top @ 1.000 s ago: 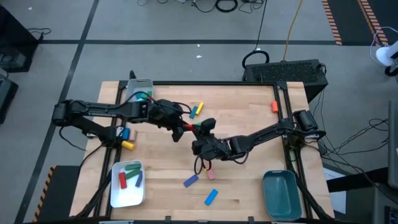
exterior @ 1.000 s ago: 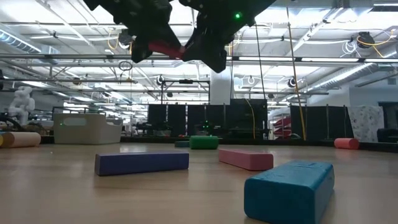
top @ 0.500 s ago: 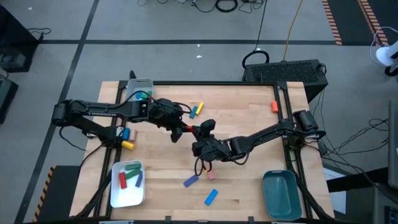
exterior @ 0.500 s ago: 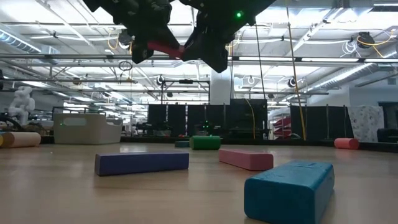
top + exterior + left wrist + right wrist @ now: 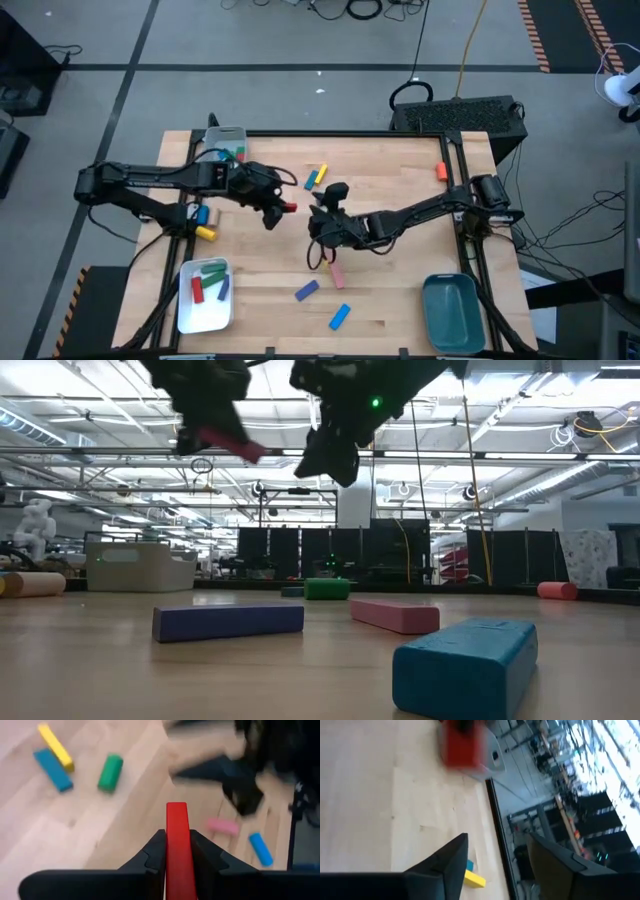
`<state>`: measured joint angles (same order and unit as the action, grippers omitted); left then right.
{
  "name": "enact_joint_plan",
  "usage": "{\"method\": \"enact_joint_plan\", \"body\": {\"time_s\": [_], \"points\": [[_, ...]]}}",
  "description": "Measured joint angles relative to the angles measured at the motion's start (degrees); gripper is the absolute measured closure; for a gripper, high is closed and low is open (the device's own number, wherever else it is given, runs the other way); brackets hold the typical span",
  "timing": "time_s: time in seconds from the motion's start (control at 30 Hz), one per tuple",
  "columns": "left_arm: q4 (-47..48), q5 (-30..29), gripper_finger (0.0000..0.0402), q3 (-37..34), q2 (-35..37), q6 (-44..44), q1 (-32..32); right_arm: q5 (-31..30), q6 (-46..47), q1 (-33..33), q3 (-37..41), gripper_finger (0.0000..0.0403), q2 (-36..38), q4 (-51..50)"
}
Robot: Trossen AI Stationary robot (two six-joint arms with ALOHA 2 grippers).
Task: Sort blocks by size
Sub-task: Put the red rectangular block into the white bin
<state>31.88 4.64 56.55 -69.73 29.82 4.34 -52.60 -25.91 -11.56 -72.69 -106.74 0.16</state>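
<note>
From above, the left gripper (image 5: pixel 277 207) is pinching a red bar (image 5: pixel 287 208) over the middle of the table (image 5: pixel 400 160), its tip pointing at the right gripper (image 5: pixel 320 212), which is hovering just beside it with nothing in its spread fingers. A pink block (image 5: pixel 337 275) is lying below the right gripper's wrist, with a purple bar (image 5: pixel 306 290) and a blue bar (image 5: pixel 340 316) farther toward the front edge.

At table height, both grippers are hanging high; the left gripper (image 5: pixel 215 430) is gripping the red bar (image 5: pixel 232 444), and the right gripper (image 5: pixel 325 445) is sitting a short gap away.

In the left wrist view, the dark fingers (image 5: pixel 155 857) are pressing on both sides of the red bar (image 5: pixel 177 845). Beyond it a green block (image 5: pixel 110 772), a yellow bar (image 5: pixel 55 746) and a teal bar (image 5: pixel 52 768) are lying on the wood.

In the right wrist view, the fingers (image 5: pixel 452 857) are standing apart, empty, with the red bar (image 5: pixel 462 747) ahead of them.
</note>
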Motion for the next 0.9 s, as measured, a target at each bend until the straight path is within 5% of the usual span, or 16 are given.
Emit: {"method": "enact_joint_plan", "body": {"time_s": [0.17, 0.47, 0.9], "points": [[11.9, -0.5, 0.0341, 0.0, 2.5, 3.9, -3.6, 1.7, 10.0, 3.3, 0.0, 0.0206, 0.0, -7.1], [30.9, -1.0, 0.0341, 0.0, 3.9, 17.1, -16.0, 18.7, 20.8, 10.1, 0.0, 0.0226, 0.0, -14.1], [36.3, 0.1, 0.0341, 0.0, 4.2, 35.5, -35.9, 31.0, 29.2, 14.9, 0.0, 0.0236, 0.0, -14.3]]}}
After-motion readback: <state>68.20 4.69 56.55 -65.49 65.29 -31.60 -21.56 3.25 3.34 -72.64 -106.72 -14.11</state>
